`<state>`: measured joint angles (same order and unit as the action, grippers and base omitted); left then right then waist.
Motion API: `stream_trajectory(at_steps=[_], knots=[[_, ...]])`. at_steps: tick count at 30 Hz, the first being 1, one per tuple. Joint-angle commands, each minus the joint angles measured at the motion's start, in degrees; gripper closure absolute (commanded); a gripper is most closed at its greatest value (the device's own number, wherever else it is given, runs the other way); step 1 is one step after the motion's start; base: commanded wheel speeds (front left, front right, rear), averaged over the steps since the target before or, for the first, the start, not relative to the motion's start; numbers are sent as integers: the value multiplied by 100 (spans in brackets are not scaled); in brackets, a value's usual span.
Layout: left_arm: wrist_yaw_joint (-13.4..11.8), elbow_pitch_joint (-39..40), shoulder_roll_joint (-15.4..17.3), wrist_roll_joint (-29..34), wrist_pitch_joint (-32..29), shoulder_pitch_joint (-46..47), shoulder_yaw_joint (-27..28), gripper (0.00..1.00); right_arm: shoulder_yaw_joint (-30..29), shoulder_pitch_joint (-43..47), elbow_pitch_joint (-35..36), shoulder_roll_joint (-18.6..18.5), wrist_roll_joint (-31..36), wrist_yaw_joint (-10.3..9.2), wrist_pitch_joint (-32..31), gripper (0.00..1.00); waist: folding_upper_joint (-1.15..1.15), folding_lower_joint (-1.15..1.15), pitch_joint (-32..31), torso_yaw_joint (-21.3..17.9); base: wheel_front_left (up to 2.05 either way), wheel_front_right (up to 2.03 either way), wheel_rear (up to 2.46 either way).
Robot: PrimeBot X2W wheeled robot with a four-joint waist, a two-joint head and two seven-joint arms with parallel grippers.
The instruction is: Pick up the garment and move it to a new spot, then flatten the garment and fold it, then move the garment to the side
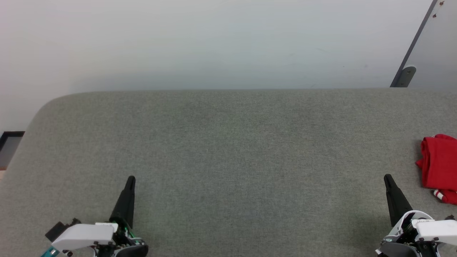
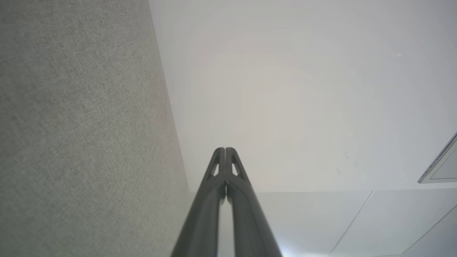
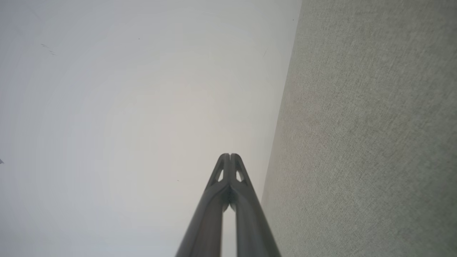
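Grey fabric-covered counter (image 1: 228, 142): straight far edge, rounded far-left corner, and a wide open stretch across the middle between the two arms. The garment (image 1: 441, 164) lies folded and red at the counter's right side, cut off by the head view's border. It is near the right end effector (image 1: 387, 177) but not touching it. The left end effector (image 1: 131, 179) is well apart, at the left. Both have fingers pressed together, gripping nothing.
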<state>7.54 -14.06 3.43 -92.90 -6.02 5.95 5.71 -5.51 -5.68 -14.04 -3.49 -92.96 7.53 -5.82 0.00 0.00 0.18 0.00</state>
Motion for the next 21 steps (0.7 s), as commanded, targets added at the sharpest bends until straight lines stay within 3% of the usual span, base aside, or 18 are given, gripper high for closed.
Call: stream_trajectory(at_steps=[1, 21], knots=[[-10, -13, -11, -24, -4, 60, 14, 100, -31, -92, -2, -7, -29, -8, -15, 100, 0, 0, 0, 0, 0, 0, 0], [-10, -13, -25, 3, -27, 62, 35, 100, -49, -60, -4, 11, 4, -8, -28, 100, 0, 0, 0, 0, 0, 0, 0]])
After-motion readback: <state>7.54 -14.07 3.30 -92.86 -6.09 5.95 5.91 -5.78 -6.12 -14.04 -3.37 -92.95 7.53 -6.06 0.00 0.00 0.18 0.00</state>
